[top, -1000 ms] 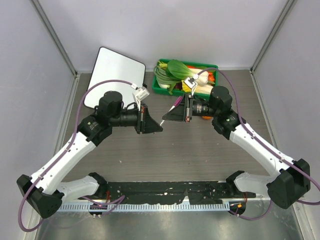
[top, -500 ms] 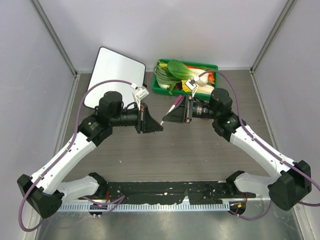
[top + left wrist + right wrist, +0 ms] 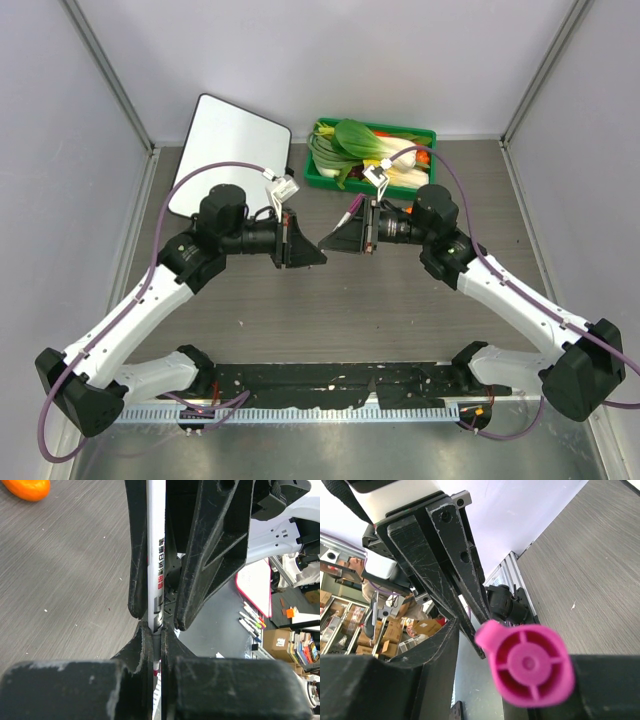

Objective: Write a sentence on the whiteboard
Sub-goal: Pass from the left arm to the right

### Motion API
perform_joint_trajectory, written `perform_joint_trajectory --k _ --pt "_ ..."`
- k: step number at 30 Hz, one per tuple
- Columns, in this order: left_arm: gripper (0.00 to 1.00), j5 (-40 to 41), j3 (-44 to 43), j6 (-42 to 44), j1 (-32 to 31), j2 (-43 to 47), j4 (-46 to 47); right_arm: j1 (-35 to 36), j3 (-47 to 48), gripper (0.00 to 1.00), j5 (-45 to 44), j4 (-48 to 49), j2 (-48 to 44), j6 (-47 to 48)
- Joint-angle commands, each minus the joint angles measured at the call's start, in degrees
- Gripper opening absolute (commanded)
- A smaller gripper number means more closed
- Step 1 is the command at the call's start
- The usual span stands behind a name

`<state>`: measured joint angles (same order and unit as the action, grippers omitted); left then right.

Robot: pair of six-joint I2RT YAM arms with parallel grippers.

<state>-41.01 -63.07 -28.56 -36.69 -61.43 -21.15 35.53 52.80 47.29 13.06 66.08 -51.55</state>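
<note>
left gripper (image 3: 320, 260): clenched on the marker (image 3: 156, 555), at centre.
right gripper (image 3: 325, 245): part open around the same marker, pink end toward its wrist.
whiteboard (image 3: 232, 150): seen at 11 o'clock, well apart from both grippers.

The grey table (image 3: 400, 310) carries the whiteboard (image 3: 235, 150), a green vegetable tray (image 3: 318, 179) and an orange (image 3: 25, 487).

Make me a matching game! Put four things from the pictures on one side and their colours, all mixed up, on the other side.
Things:
1. whiteboard
2. tray holding the vegetables
3. marker cap
4. round fruit on the table

Colours:
a. pink
b. orange
c. white
d. green

Right pairs: 1-c, 2-d, 3-a, 4-b.
</note>
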Motion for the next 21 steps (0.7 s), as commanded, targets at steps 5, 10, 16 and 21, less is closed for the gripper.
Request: perform_joint_trajectory --k 5,10,16,21 --pt "0.0 -0.5 0.3 -0.4 0.0 1.9 2.3 0.2 1.2 0.37 -3.6 -0.9 -2.7 2.1" --pt "0.0 -0.7 0.4 -0.3 0.0 2.3 2.1 -0.7 0.9 0.33 -4.5 -1.8 -3.9 2.3" --pt "0.0 -1.0 0.6 -0.4 0.0 2.5 2.3 -0.9 0.9 0.33 -3.0 -0.6 -3.3 1.1" --pt "0.0 -1.1 0.8 -0.6 0.1 2.5 2.8 -1.0 0.2 0.33 -2.5 1.2 -2.8 -0.1"
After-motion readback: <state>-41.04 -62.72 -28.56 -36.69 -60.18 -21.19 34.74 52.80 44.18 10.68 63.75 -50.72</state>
